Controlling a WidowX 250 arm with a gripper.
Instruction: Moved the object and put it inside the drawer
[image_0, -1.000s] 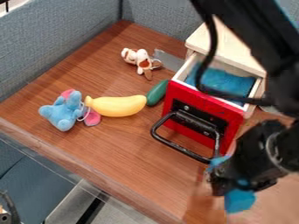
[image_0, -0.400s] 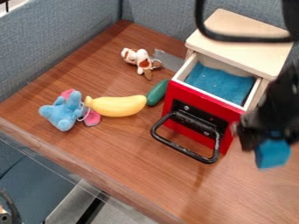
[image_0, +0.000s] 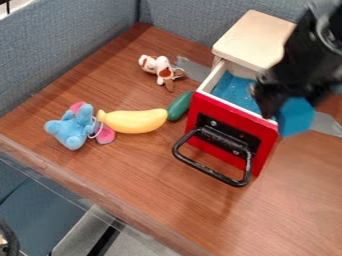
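So on the far left there's a blue plush toy (image_0: 69, 130) with a yellow banana (image_0: 133, 121) right up against it. Past that, a brown-and-white plush dog (image_0: 160, 69) sits further back, and a green veggie-looking toy (image_0: 179, 106) is tucked close by the drawer's side. My guess is they're just bystanders, parked out of the drop path.

Grey tape (image_0: 192, 67) sticks out beside the wooden cabinet (image_0: 250, 40), probably to stop it sliding when the drawer gets tugged. The black handle (image_0: 207, 171) points out from the red-fronted drawer (image_0: 200, 107), which is pulled open so stuff can go in from the top. There's blue lining (image_0: 234, 91) inside, maybe to soften the landing.

Over on the right, the gripper (image_0: 288, 97) is clamped on the blue block (image_0: 295, 119), up by the drawer's right front corner. The block's lower part pokes out below, handy for lowering it in. Can't tell if it's over the opening or just beside it, so I'd line it up well inside the rim before letting go.
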